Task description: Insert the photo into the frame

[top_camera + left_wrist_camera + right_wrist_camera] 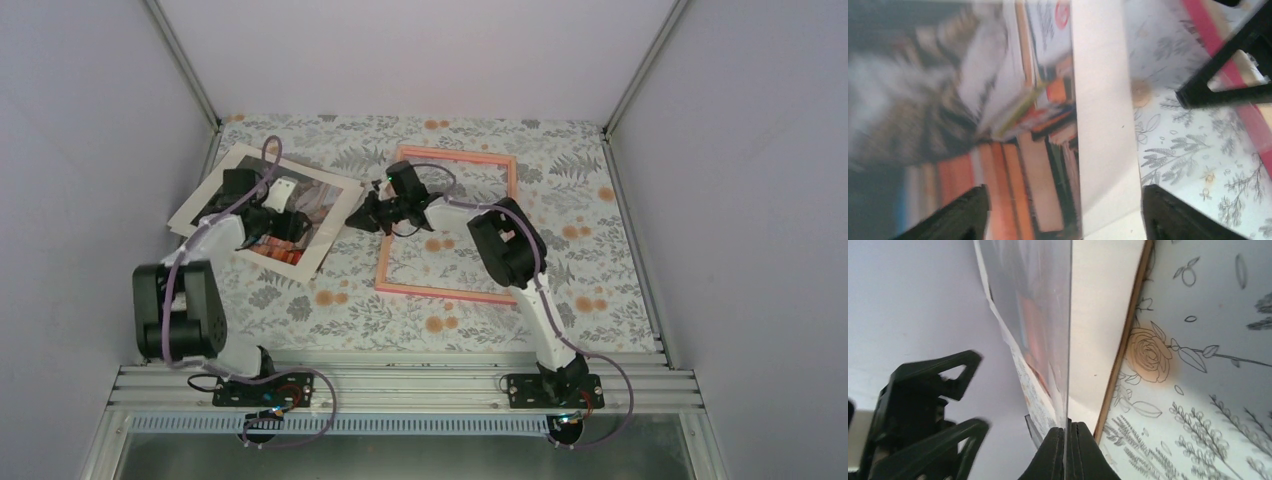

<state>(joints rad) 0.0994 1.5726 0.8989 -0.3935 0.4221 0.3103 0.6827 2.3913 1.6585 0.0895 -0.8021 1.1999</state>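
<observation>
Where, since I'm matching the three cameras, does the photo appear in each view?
Top external: photo upper left, under the left gripper.
Left wrist: photo fills left and centre.
Right wrist: photo flat on the table at centre, behind a thin clear film pinched in the right gripper.
Shared landmark: floral table cover.

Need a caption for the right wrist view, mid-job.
Right gripper pinching a thin clear film by its edge, sheet seen edge-on beside the floral tabletop.
</observation>
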